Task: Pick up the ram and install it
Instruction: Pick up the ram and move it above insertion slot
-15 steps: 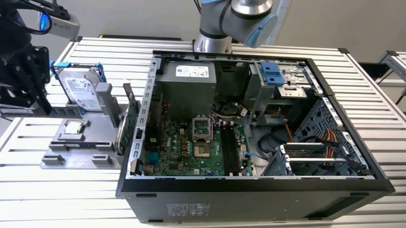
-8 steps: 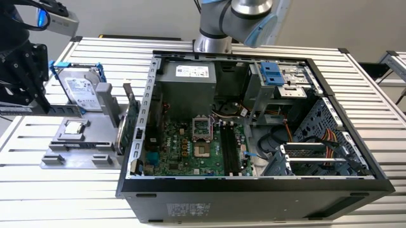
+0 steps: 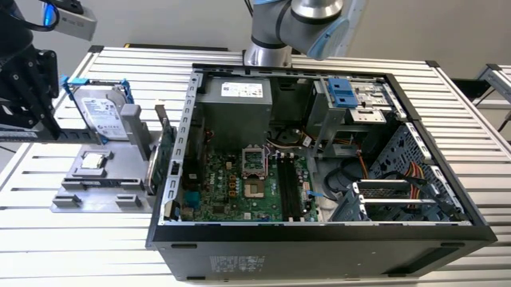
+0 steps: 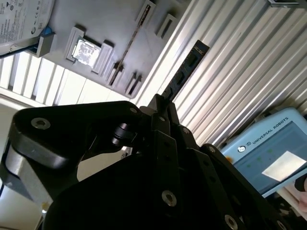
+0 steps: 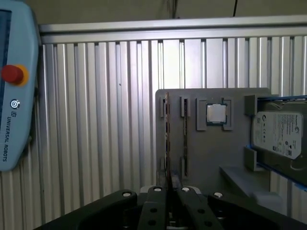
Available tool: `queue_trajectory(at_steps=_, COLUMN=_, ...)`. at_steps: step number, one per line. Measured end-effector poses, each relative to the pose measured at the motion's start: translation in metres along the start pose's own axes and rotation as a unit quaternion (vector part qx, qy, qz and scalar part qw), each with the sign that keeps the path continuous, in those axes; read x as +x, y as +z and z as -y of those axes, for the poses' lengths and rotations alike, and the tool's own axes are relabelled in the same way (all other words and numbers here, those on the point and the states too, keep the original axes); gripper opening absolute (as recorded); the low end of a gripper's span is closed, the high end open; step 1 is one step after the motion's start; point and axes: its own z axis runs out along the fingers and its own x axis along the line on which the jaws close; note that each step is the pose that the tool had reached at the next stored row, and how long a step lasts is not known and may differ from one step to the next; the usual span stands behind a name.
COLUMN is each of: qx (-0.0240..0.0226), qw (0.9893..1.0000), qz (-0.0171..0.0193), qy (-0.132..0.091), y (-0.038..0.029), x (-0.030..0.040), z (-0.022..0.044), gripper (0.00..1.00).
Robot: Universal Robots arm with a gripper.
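Observation:
In both wrist views my gripper (image 4: pixel 160 103) (image 5: pixel 168 184) is shut on the ram (image 4: pixel 184 69) (image 5: pixel 166 139). The ram is a thin dark stick with black chips, seen edge-on and reaching out past the fingertips. In the first wrist view it lines up over the outer slot of the grey holder plate (image 5: pixel 225 153). In the second wrist view it hangs over the ribbed table, apart from the plate. The arm's black wrist end (image 3: pixel 28 89) is at the exterior view's far left, beside the holder. The open computer case (image 3: pixel 319 239) shows long black memory slots (image 3: pixel 291 185) on its motherboard.
The holder plate (image 3: pixel 96 197) carries a silver hard drive in a blue frame (image 3: pixel 104 113) (image 5: pixel 278 134), a processor chip (image 3: pixel 94 160) (image 5: pixel 216 113) and an upright green card (image 3: pixel 164 158). A teach pendant (image 5: pixel 14 96) (image 4: pixel 268 153) lies on the ribbed table.

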Motion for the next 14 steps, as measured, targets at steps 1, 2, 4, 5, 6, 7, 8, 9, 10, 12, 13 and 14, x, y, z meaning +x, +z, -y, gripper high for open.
queue_trajectory(at_steps=1, qx=0.0, qw=1.0, qz=0.0, qy=0.0, y=-0.001, x=0.0, z=0.0, gripper=0.0)
queue_trajectory(at_steps=2, qx=0.0, qw=1.0, qz=0.0, qy=0.0, y=-0.0018, x=0.0001, z=0.0, gripper=0.0)
queue_trajectory(at_steps=4, qx=0.0, qw=1.0, qz=0.0, qy=0.0, y=-0.0036, x=0.0001, z=0.0, gripper=0.0)
queue_trajectory(at_steps=5, qx=0.0, qw=1.0, qz=0.0, qy=0.0, y=-0.0043, x=0.0002, z=0.0, gripper=0.0)
queue_trajectory(at_steps=6, qx=0.0, qw=1.0, qz=0.0, qy=0.0, y=-0.0047, x=0.0002, z=-0.0001, gripper=0.0)
queue_trajectory(at_steps=7, qx=0.0, qw=1.0, qz=0.0, qy=0.0, y=-0.0053, x=0.0002, z=-0.0001, gripper=0.0)
queue_trajectory(at_steps=8, qx=0.0, qw=1.0, qz=0.0, qy=0.0, y=-0.006, x=0.0002, z=-0.0001, gripper=0.0)
queue_trajectory(at_steps=9, qx=-0.0001, qw=1.0, qz=-0.0001, qy=0.0, y=-0.0068, x=0.0003, z=-0.0001, gripper=0.0)
queue_trajectory(at_steps=10, qx=0.0, qw=1.0, qz=0.0, qy=0.0, y=-0.0077, x=0.0003, z=-0.0001, gripper=0.0)
queue_trajectory(at_steps=12, qx=0.0, qw=1.0, qz=0.0, qy=0.0, y=-0.0093, x=0.0004, z=-0.0001, gripper=0.0)
queue_trajectory(at_steps=13, qx=0.0, qw=1.0, qz=0.0, qy=0.0, y=-0.0103, x=0.0004, z=-0.0001, gripper=0.0)
queue_trajectory(at_steps=14, qx=0.0, qw=1.0, qz=0.0, qy=0.0, y=-0.0112, x=0.0004, z=-0.0001, gripper=0.0)
